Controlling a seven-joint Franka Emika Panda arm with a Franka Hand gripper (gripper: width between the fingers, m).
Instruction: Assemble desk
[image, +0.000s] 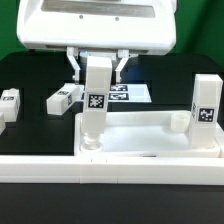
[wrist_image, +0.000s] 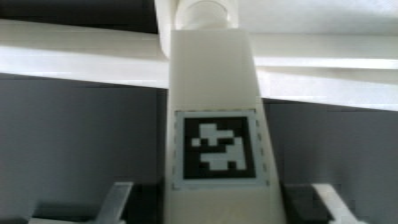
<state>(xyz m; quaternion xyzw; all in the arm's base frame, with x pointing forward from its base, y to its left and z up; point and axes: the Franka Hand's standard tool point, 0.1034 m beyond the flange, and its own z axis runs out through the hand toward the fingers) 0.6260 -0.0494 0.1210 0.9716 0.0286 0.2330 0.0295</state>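
Exterior view: held leg (image: 96, 105) stands upright in the desk top (image: 150, 140) corner at the exterior view's left, just inside the rim. A second leg (image: 205, 108) stands upright at the opposite end. The gripper (image: 98, 68) hangs tilted, fingers (image: 76, 66) narrowed on the held leg's upper end. A loose leg (image: 62, 98) and an edge leg (image: 8, 104) lie on the table (image: 30, 135) beyond the desk top; the marker board (image: 128, 93) is behind. Wrist view alone shows the tag face close, with fingers flanking.
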